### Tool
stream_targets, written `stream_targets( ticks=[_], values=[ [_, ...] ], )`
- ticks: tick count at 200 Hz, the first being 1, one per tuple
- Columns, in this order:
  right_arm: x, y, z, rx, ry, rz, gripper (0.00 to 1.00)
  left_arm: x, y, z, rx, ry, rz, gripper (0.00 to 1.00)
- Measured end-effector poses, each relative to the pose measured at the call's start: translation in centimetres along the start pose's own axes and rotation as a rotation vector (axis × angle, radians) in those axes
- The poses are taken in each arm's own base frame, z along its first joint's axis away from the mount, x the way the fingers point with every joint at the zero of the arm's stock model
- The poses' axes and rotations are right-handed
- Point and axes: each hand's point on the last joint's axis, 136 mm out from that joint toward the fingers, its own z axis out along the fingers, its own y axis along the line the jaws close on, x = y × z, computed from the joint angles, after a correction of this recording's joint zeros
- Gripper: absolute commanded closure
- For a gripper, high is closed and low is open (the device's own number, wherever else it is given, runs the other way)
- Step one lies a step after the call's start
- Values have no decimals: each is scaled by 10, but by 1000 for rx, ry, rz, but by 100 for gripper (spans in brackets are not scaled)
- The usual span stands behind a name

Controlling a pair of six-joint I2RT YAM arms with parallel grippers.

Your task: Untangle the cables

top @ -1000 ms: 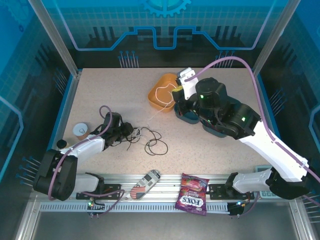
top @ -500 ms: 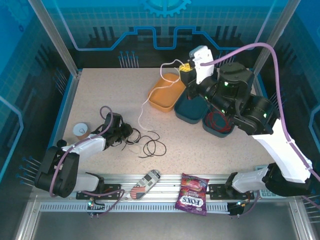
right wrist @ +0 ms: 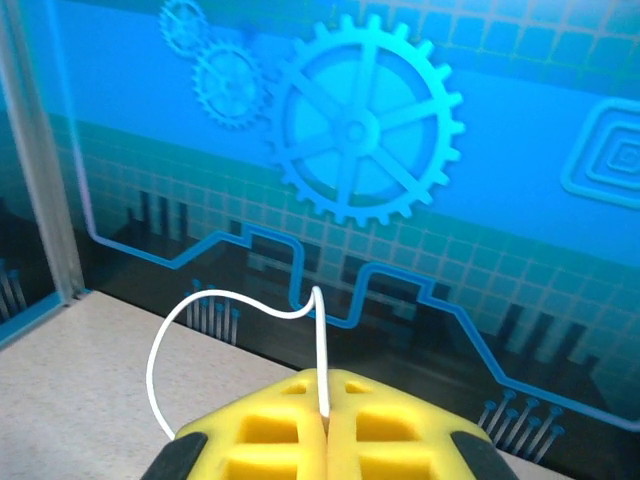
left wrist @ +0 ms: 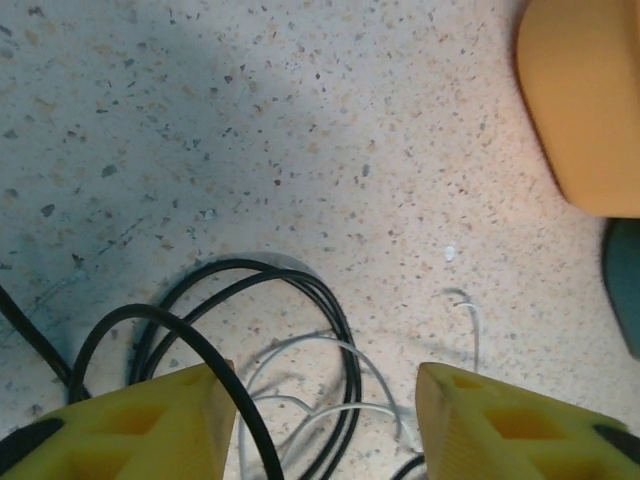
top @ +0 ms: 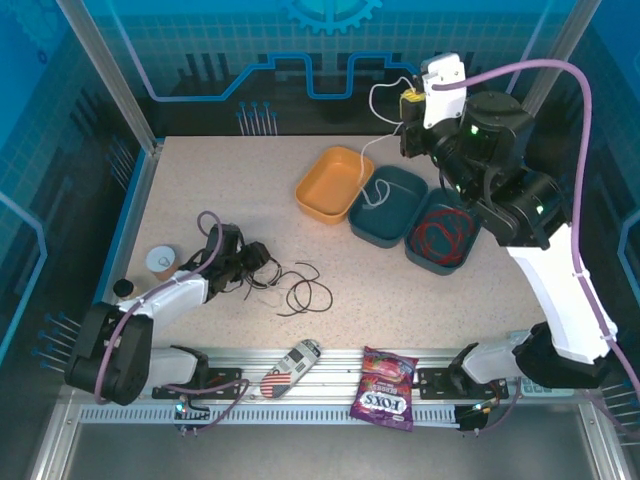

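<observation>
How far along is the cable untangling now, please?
Done: the red cable lies alone in the right teal bin. In hand: the right gripper holds the white cable, dangling into the middle teal bin. Left: the black cable lies on the table below the open left gripper, thin white wire among its loops.

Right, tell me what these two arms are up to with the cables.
The right gripper, held high at the back, is shut on the thin white cable, which hangs down into the middle dark teal plastic bin. The thin red cable lies coiled in the neighbouring teal bin. The left gripper sits low over the speckled table, jaws open above the loops of the thin black cable.
</observation>
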Motion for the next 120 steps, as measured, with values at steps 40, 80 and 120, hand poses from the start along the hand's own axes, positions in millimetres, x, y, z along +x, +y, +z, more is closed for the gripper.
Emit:
stream_targets(
  ticks=[40, 80, 120],
  values=[
    [35, -26, 42, 77, 110, 23, 100, -9, -17, -23, 65, -45, 31, 7],
    [69, -45, 75, 119, 211, 48, 100, -17, -29, -52, 103, -97, 53, 1],
    [100, -55, 99, 147, 294, 62, 100, -25, -29, -73, 87, -148, 71, 1]
  ],
)
